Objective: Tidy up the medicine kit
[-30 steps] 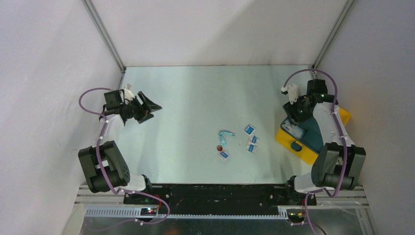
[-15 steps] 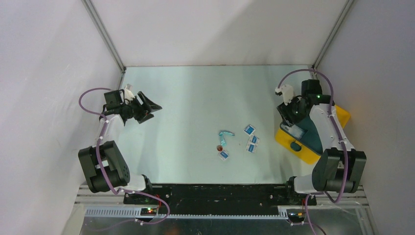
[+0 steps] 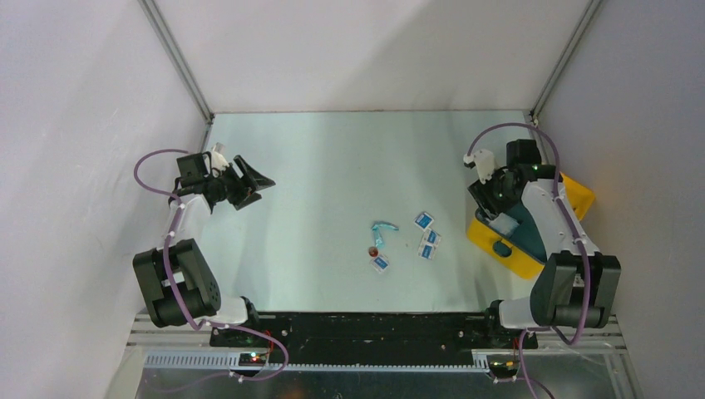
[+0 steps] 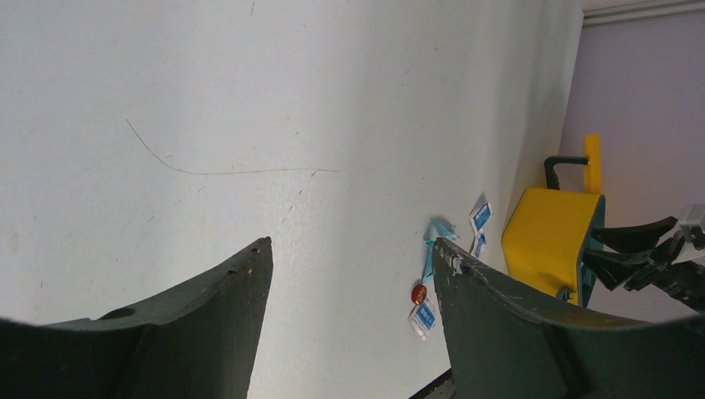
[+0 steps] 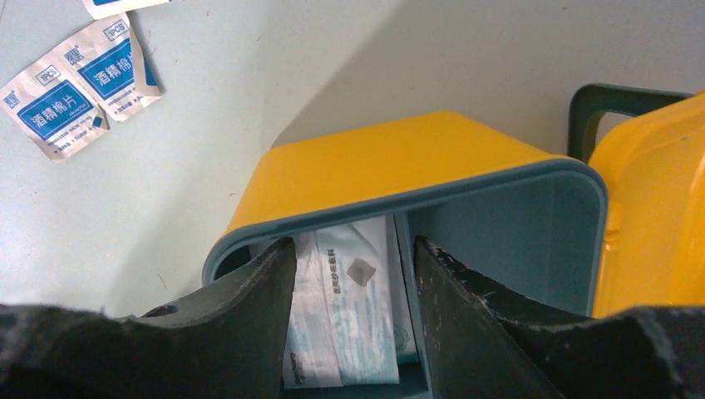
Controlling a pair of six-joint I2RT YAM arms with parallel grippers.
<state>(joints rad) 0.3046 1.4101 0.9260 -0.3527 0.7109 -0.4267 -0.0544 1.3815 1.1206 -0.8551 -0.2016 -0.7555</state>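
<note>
The medicine kit [image 3: 520, 259] is a yellow case with teal trim, lying open at the table's right edge. In the right wrist view its teal-rimmed compartment [image 5: 499, 224] holds white packets [image 5: 362, 307]. My right gripper [image 5: 353, 249] hangs open just above them, with nothing gripped; from above, this gripper [image 3: 493, 204] is over the kit's left end. My left gripper [image 3: 259, 187] stands open and empty far to the left, above bare table, and its own view shows the gripper [image 4: 349, 243] aimed across at the kit [image 4: 553, 237].
Several white-and-blue packets [image 3: 427, 237] lie left of the kit, with one more [image 3: 382, 263] nearer the arms. A teal strip [image 3: 383, 226] and a small red disc [image 3: 373, 250] lie beside them. Two joined packets [image 5: 79, 91] lie by the kit's corner.
My right gripper has shifted a little left and toward the near side over the kit, its jaws slightly wider. The left arm has not moved.
</note>
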